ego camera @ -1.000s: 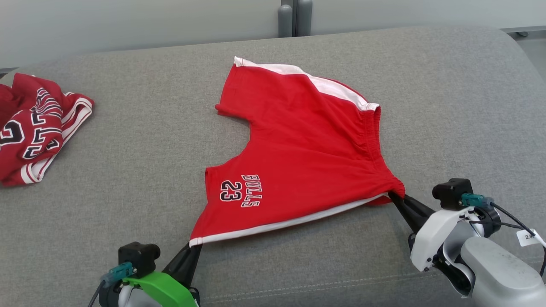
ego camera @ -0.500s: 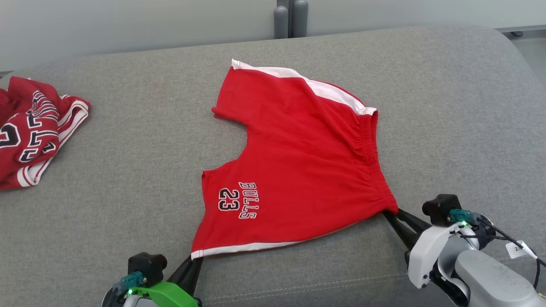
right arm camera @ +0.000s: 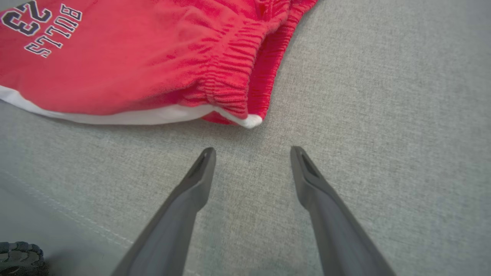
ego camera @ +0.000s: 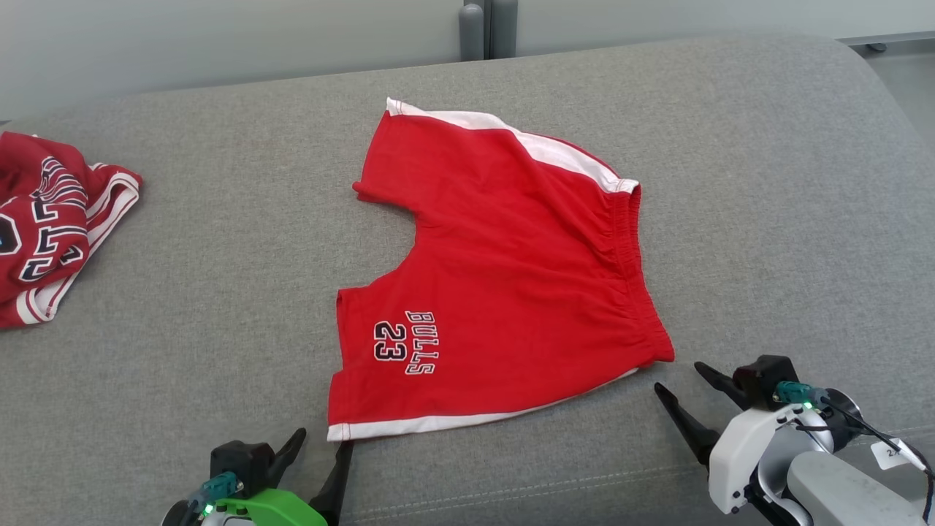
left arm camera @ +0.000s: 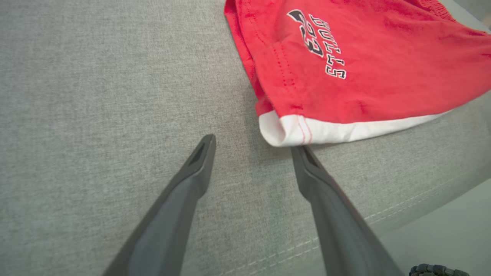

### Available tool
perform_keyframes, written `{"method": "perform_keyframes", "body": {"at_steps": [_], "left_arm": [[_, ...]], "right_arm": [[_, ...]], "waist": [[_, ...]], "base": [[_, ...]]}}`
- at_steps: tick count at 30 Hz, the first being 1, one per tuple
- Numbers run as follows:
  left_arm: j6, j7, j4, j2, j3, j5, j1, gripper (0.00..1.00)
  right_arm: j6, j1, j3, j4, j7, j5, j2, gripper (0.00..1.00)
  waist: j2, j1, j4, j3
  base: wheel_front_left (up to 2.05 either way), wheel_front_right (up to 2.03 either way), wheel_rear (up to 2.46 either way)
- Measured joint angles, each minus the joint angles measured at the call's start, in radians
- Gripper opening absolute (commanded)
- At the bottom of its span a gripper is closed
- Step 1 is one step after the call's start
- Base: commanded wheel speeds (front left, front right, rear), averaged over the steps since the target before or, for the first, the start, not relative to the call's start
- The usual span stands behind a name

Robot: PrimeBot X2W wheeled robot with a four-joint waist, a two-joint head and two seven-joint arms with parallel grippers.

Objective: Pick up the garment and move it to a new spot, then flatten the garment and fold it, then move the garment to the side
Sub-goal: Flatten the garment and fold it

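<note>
Step in hand, as we judge it: flattening. The red shorts (ego camera: 504, 285) lie spread about the middle of the grey cushion (ego camera: 219, 241), near side close to the front edge, well apart from the crumpled jersey (ego camera: 51, 226) at the left edge. The left fingers (ego camera: 339, 471) stand wide apart and hold nothing; in the left wrist view one tip sits just beside the white hem corner (left arm camera: 284, 132), touching or nearly so, we cannot tell which. The right fingers (ego camera: 683, 421) are likewise spread and empty, tips near the gathered waistband corner (right arm camera: 249, 120) but clear of it. The cloth is not yet flat: the waistband is puckered and the far leg looks skewed, its white stripe rolled up along the far edge. To do this well, we would take the far corners next and draw them outward low over the cushion, with even pull on both sides, so the near edge does not drag.
</note>
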Motion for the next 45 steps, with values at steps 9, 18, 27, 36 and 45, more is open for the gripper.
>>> {"method": "perform_keyframes", "body": {"at_steps": [9, 18, 27, 36, 45], "left_arm": [[0.016, -0.008, -0.004, 0.009, 0.092, 0.007, 0.038, 1.00], [0.026, -0.009, -0.162, -0.001, 0.267, 0.077, 0.015, 1.00], [0.035, -0.009, -0.246, -0.056, 0.340, 0.161, 0.013, 1.00], [0.038, -0.009, -0.265, -0.085, 0.374, 0.222, 0.070, 1.00], [0.038, -0.012, -0.285, -0.116, 0.422, 0.254, 0.121, 1.00]], "right_arm": [[-0.061, 0.017, -0.098, -0.070, 0.000, 0.000, -0.025, 1.00], [-0.123, 0.015, -0.211, -0.194, -0.001, -0.021, -0.032, 1.00], [-0.157, 0.014, -0.265, -0.287, -0.004, -0.058, 0.012, 1.00], [-0.184, 0.026, -0.353, -0.363, -0.006, -0.062, 0.063, 1.00], [-0.192, 0.097, -0.378, -0.384, -0.006, -0.086, 0.093, 1.00]], "waist": [[0.0000, 0.0000, -0.011, -0.008], [0.0000, 0.0000, -0.020, -0.053], [0.0000, 0.0000, -0.032, -0.113], [0.0000, 0.0000, -0.053, -0.143], [0.0000, 0.0000, -0.048, -0.143]], "base": [[0.00, 0.00, 0.00], [0.00, 0.00, 0.00], [0.00, 0.00, 0.00], [0.00, 0.00, 0.00], [0.00, 0.00, 0.00]]}}
